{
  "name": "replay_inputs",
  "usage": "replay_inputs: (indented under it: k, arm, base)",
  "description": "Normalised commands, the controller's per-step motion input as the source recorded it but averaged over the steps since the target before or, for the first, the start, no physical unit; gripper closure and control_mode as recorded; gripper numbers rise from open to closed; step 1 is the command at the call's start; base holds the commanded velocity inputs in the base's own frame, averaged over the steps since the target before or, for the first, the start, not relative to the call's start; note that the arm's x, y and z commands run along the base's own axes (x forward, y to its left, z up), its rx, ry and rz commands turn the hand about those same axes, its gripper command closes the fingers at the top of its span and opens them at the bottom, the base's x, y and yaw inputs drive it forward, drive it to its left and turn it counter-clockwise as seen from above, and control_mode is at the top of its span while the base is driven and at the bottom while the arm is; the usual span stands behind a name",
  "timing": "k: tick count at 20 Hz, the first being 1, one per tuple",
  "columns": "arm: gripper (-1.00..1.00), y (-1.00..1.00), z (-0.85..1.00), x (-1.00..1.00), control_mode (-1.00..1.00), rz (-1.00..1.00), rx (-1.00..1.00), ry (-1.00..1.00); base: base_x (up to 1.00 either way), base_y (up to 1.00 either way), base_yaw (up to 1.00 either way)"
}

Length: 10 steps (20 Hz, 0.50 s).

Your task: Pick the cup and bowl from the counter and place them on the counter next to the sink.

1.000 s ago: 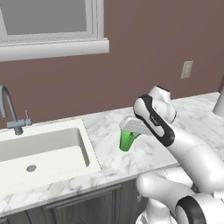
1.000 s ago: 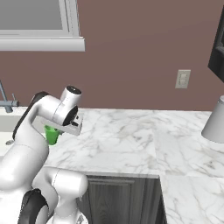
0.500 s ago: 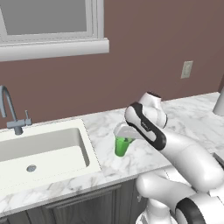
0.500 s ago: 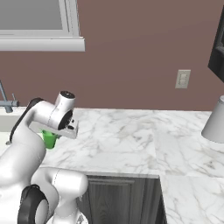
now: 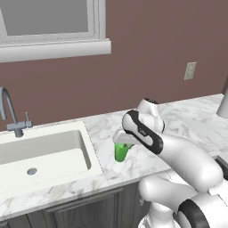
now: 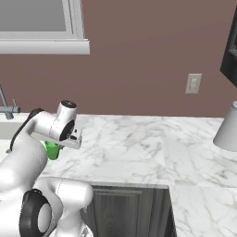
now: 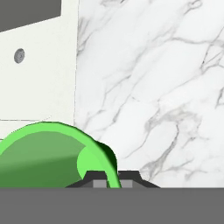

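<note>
Two-finger claw (image 7: 108,179) clenched on the rim of the small bright green tapered cup (image 5: 121,152), one dark tip inside the wall, one outside, seen from the hand camera. Cup upright, long axis vertical, mouth up, wider at the rim than the base; smooth, plain, no handle. Its base sits at or just above the white marble counter with grey veining (image 5: 191,120); contact cannot be told. Cup is just right of the white rectangular recessed sink (image 5: 44,151), near the counter's front edge. Sink basin smooth, small round grey drain (image 5: 31,171) in its floor; curved grey gooseneck faucet (image 5: 9,111) at the far left. Dark grey cabinet fronts (image 6: 125,208) below the counter. Pale wall outlet plate (image 6: 193,83) on the brown wall. No brand, label or writing readable on anything.
</note>
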Motion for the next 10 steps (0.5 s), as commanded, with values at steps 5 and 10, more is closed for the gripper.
replay_inputs:
  k: [5, 10]
  arm:
    - [1.00, 0.00, -0.22, 0.17, -1.00, 0.00, 0.00, 0.00]
    - [1.00, 0.00, -0.19, 0.05, -1.00, 0.00, 0.00, 0.00]
  base:
    - [0.00, 0.00, 0.00]
    - [0.00, 0.00, 0.00]
